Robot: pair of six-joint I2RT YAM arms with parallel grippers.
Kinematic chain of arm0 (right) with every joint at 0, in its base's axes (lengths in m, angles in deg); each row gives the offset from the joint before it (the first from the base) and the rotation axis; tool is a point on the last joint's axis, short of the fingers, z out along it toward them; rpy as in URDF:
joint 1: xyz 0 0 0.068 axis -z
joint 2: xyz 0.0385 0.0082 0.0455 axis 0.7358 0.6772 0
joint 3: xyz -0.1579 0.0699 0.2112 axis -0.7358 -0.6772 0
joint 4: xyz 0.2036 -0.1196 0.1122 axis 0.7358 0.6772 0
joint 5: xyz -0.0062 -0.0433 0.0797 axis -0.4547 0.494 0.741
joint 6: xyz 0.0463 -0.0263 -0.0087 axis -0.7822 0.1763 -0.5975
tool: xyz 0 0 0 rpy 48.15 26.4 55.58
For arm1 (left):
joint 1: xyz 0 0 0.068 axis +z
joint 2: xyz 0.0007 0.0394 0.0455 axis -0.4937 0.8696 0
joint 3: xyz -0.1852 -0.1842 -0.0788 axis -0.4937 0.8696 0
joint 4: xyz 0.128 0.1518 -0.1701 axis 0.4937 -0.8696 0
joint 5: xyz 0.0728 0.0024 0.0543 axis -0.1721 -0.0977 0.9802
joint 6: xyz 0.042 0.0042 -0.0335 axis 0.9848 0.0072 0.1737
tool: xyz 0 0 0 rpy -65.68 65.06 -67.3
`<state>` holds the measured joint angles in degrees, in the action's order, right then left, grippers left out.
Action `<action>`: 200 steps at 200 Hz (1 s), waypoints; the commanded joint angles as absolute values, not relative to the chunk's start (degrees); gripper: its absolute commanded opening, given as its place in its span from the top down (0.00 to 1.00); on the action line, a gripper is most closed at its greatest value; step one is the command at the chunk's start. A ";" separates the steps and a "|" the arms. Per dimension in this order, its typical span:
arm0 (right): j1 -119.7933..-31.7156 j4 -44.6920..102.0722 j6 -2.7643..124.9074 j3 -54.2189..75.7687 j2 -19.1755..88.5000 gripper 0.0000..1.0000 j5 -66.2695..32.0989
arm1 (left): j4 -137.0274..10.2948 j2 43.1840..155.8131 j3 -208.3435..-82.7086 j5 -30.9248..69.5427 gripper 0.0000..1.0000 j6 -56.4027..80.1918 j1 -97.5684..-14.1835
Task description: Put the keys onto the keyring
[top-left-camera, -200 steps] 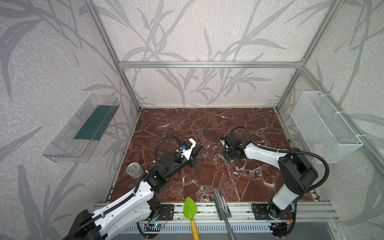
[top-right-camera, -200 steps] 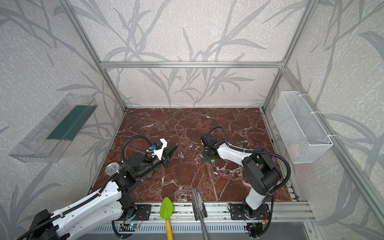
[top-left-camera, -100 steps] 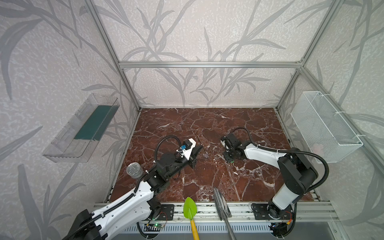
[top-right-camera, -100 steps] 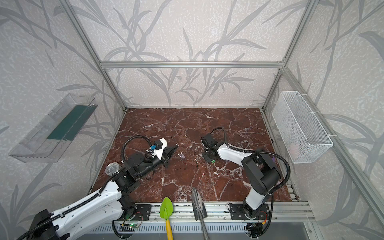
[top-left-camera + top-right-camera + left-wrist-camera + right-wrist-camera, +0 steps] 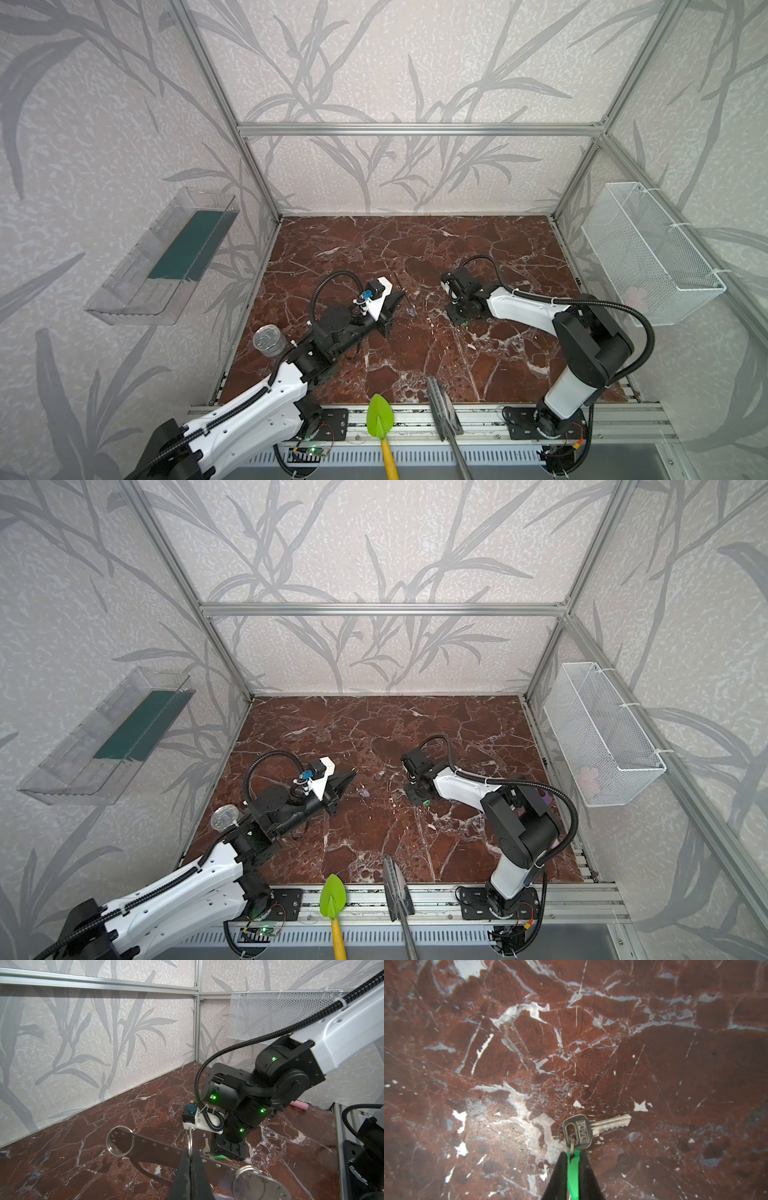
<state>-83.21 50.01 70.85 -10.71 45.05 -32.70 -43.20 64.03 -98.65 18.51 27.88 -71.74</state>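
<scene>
The right pincer [image 5: 572, 1159] grips the key's green tag [image 5: 572, 1176] low on the counter [image 5: 571, 1043]. The keyring [image 5: 158, 1152], clenched in the left pincer [image 5: 190, 1159], lies well apart to its left.

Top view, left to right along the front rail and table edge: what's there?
Tin can → green trowel → grey paddle → right arm base.
</scene>
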 commanded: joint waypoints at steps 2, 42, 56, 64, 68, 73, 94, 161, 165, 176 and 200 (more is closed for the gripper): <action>-83.46 49.73 70.68 -10.30 46.16 0.86 -32.59 | -41.74 63.15 -99.10 18.53 1.00 27.90 -71.65; -83.42 49.67 70.69 -10.34 46.13 0.87 -32.76 | -41.83 63.06 -99.11 18.60 1.00 27.97 -71.61; -83.41 49.67 70.66 -10.32 46.05 0.87 -32.76 | -41.84 63.06 -99.10 18.59 1.00 27.97 -71.60; -83.41 49.65 70.68 -10.32 46.00 0.87 -32.83 | -41.92 63.07 -99.10 18.64 1.00 27.97 -71.67; -83.45 49.67 70.67 -10.32 45.84 0.88 -32.93 | -41.92 63.06 -99.10 18.66 1.00 27.97 -71.64; -83.42 49.69 70.67 -10.36 45.76 0.89 -33.01 | -41.90 63.06 -99.10 18.62 1.00 27.97 -71.61; -83.42 49.58 70.76 -10.43 45.11 0.97 -33.50 | -41.76 63.15 -99.13 18.63 1.00 27.97 -71.61; -81.17 49.56 77.87 -11.76 27.39 1.00 -28.10 | -41.58 63.48 -99.54 18.15 1.00 27.82 -71.68; -80.77 48.25 78.29 -12.60 25.38 1.00 -26.23 | -41.47 63.62 -99.46 18.10 1.00 27.80 -71.68; -79.75 45.32 80.22 -14.99 19.82 1.00 -19.91 | -41.14 64.02 -99.54 17.73 1.00 27.75 -71.62; -79.54 40.47 82.85 -18.75 10.24 1.00 -10.52 | -41.04 64.79 -99.98 16.57 1.00 27.62 -71.69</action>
